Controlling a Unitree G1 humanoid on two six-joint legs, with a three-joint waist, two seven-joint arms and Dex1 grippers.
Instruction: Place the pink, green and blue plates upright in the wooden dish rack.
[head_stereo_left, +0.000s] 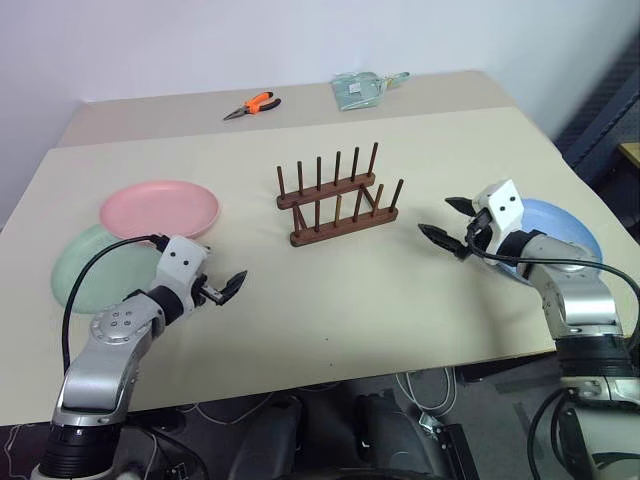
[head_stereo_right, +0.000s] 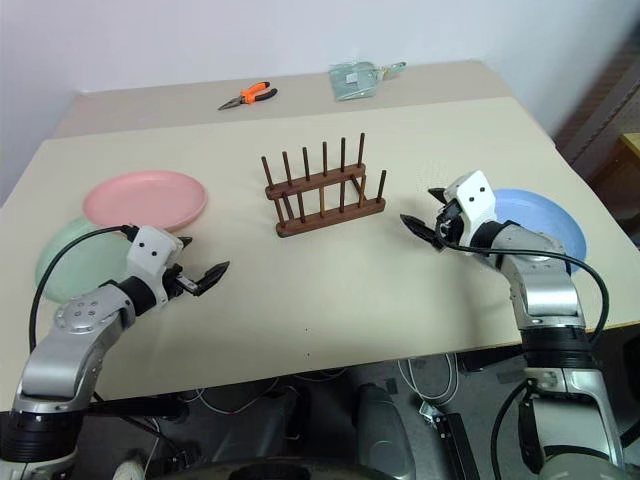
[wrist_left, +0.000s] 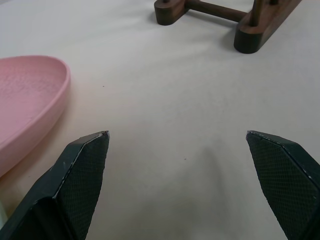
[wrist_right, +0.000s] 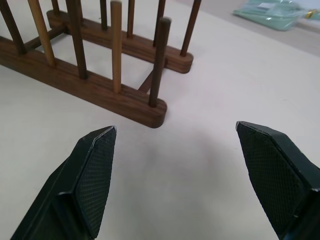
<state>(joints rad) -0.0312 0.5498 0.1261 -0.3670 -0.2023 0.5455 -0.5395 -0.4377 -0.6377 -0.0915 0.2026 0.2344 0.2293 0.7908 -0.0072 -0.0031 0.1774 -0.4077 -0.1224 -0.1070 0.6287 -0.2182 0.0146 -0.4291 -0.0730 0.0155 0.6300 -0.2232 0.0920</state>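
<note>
The dark-brown wooden dish rack (head_stereo_left: 338, 198) stands empty in the middle of the table. At the left, the pink plate (head_stereo_left: 160, 208) lies flat and overlaps the green plate (head_stereo_left: 85, 270) beneath it. The blue plate (head_stereo_left: 560, 235) lies flat at the right, partly behind my right arm. My left gripper (head_stereo_left: 228, 287) hovers open just right of the pink and green plates, holding nothing. My right gripper (head_stereo_left: 435, 216) is open and empty between the blue plate and the rack, pointing at the rack's right end (wrist_right: 100, 95). The pink plate's rim (wrist_left: 30, 100) shows beside the left fingers.
Orange-handled pliers (head_stereo_left: 252, 104) and a pale green packet (head_stereo_left: 360, 90) lie at the far side of the table. The table's front edge (head_stereo_left: 330, 375) runs close below both arms. Bare tabletop lies between the rack and each gripper.
</note>
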